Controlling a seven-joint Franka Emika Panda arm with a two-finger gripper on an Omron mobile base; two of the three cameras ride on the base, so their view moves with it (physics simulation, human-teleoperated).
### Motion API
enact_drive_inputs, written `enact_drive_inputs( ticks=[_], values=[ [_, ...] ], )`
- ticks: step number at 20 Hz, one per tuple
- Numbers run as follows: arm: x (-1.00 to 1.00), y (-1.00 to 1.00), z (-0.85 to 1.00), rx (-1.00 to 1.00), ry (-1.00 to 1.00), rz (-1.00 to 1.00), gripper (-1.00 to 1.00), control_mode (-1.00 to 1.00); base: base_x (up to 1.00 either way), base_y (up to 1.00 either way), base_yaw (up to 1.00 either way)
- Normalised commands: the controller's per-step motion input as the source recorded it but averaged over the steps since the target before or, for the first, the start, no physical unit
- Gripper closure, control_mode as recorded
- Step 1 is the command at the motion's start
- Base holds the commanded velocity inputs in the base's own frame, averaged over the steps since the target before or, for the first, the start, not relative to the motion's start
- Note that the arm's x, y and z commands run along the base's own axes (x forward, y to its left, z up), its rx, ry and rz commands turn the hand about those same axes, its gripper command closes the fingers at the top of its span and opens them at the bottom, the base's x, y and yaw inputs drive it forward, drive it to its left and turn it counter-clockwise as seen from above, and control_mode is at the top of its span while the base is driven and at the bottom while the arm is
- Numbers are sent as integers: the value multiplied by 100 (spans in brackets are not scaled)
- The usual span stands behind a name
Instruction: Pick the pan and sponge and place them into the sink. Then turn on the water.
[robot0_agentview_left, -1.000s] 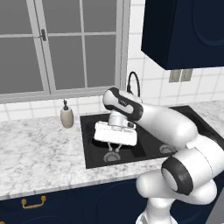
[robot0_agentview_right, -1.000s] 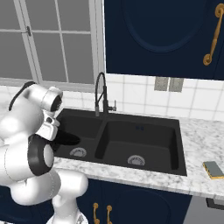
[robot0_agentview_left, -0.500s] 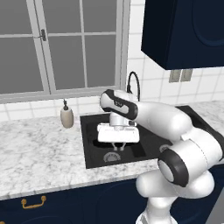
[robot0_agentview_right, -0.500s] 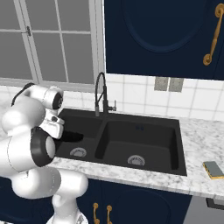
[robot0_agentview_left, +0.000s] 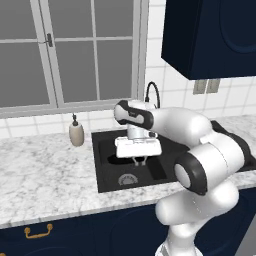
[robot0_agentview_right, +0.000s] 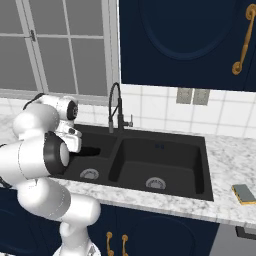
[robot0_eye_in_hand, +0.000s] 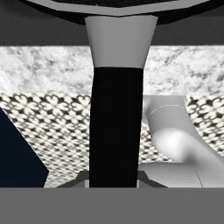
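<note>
Pan hangs over the sink's left basin, approx. 9 o'clock from the faucet. We see the gripper clamped shut on its thin handle. We judge it rigid, fairly heavy, prone to swivel; hold near the bowel. Sponge sits on the counter at 3 o'clock: light, squashy, grab its long sides.

Two flanking views, shared sink
</note>
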Motion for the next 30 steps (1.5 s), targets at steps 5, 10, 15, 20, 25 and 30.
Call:
enact_drive_inputs(
  ticks=[5,10,15,20,25,30],
  values=[
    [1,-27,-15,0,0,7,100,-100,0,0,0],
    [1,-27,-40,0,1,6,100,-100,0,0,0],
    [0,-23,-33,0,3,6,100,-100,0,0,0],
    [8,-7,-18,0,0,6,100,-100,0,0,0],
    [27,0,-13,0,0,5,100,-100,0,0,0],
    [39,0,-5,0,0,1,100,-100,0,0,0]
  ],
)
